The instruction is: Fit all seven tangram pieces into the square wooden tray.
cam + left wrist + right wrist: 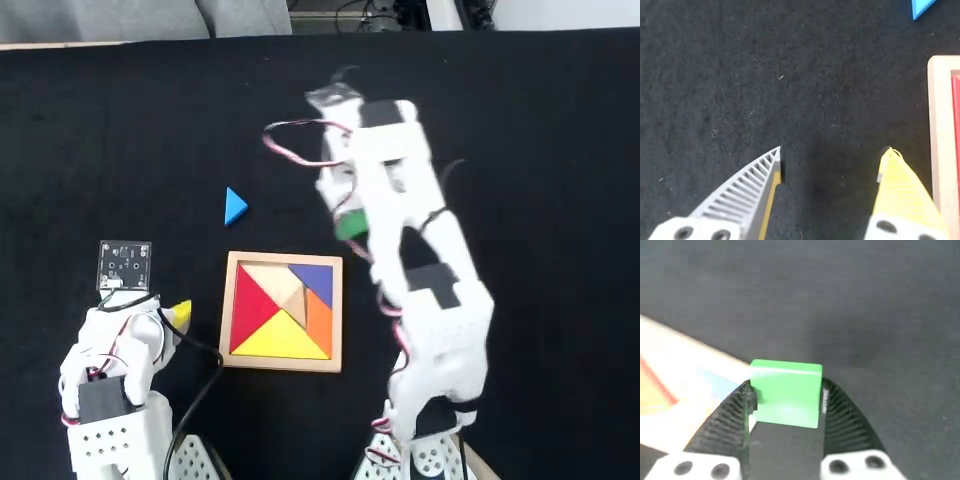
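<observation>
Placement pending: green piece (785, 375) held beside tray (232, 312).
Clamped in the right gripper (786, 390), it hung just right of the tray's far right corner. I'd have squared it to the bare-looking gap on the far side before letting go. The left gripper (834, 148) sat wide open left of the tray, and the blue triangle (235, 206) lay beyond.

The left arm (110, 380) sits folded low at the near edge of the table, and the left gripper (834, 151) has its jaws spread wide apart. The right arm (425, 280) stretches forward over the table, with the right gripper (785, 392) clamped on a green piece (786, 380).
</observation>
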`<state>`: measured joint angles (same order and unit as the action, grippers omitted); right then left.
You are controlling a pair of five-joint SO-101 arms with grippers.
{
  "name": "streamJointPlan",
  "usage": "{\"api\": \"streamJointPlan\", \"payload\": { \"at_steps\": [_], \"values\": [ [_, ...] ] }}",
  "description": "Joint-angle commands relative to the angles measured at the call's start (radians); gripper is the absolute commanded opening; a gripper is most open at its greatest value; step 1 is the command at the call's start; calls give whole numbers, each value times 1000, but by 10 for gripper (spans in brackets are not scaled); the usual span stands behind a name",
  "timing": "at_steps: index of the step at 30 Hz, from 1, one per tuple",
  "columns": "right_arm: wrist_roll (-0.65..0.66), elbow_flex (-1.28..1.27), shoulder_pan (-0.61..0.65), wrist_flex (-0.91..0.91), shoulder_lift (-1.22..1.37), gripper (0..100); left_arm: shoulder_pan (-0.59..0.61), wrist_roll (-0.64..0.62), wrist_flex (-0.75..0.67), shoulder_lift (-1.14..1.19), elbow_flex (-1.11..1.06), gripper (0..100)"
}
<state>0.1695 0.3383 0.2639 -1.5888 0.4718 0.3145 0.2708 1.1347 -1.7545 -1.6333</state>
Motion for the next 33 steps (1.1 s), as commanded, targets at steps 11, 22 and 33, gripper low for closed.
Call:
{"api": "streamJointPlan", "payload": {
  "at_steps": [11, 22, 33],
  "values": [
    [-103, -183, 298, 104, -76, 11, -10, -5, -3, -5, 4, 307],
    [-110, -349, 324, 216, -77, 11, -10, -5, -3, -5, 4, 307],
    [-127, -352, 373, 212, -77, 157, -10, -5, -3, -5, 4, 307]
  ]
}}
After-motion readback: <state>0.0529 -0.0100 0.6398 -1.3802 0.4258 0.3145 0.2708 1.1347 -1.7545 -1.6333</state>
